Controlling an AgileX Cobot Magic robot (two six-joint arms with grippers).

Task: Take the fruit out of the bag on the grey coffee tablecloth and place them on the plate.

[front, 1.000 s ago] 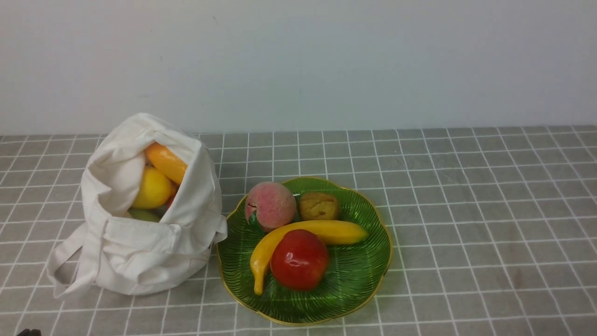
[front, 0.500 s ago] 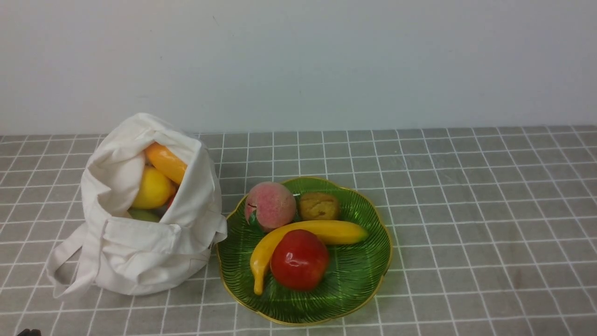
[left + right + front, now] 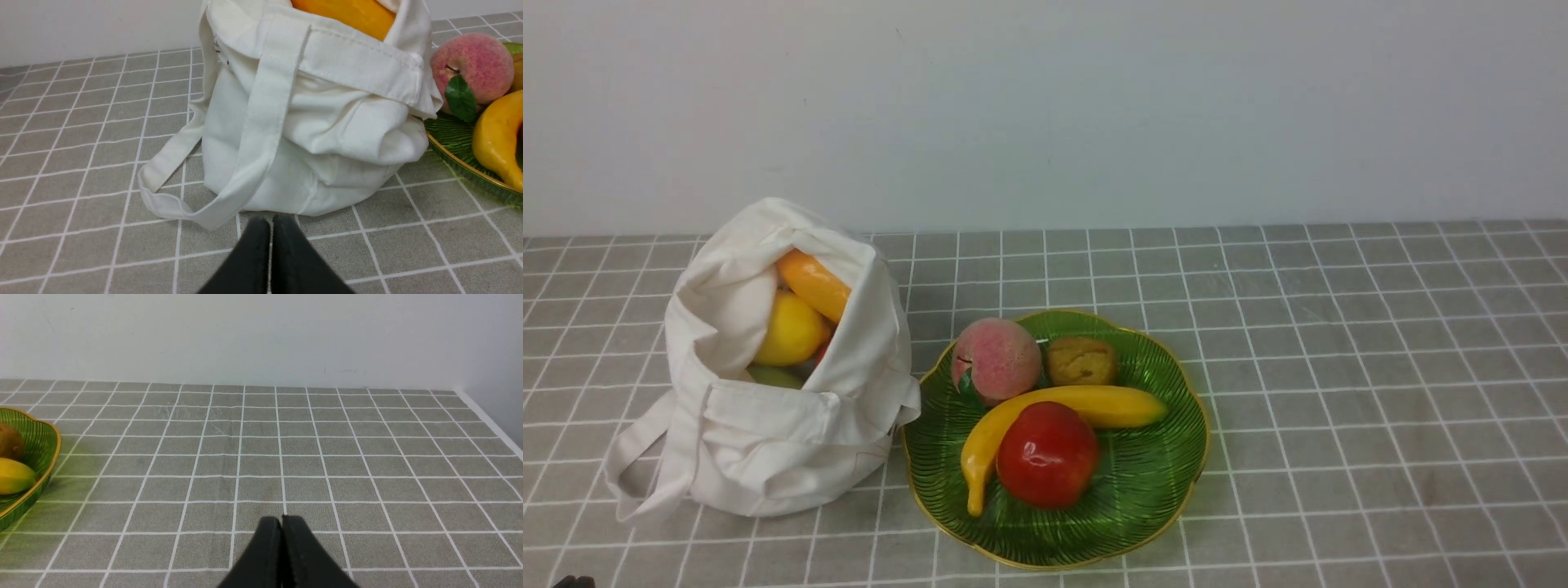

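Two dark grippers, left (image 3: 271, 222) and right (image 3: 282, 520), have fingertips together; beside the round green scalloped glass plate (image 3: 1152, 498) slumps the off-white canvas tote bag (image 3: 792, 441).

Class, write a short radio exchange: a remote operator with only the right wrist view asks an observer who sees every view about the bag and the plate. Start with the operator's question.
Operator: I see only the right wrist view, with part of the green plate. Where is the bag?
Observer: The canvas tote bag stands on the left of the plate.
Operator: Is any fruit left in it?
Observer: Yes, a lemon shows in its open mouth, against an elongated orange piece.
Operator: And what lies on the part of the plate I can't see?
Observer: A pink peach with a green leaf, and a red fruit beside the banana.
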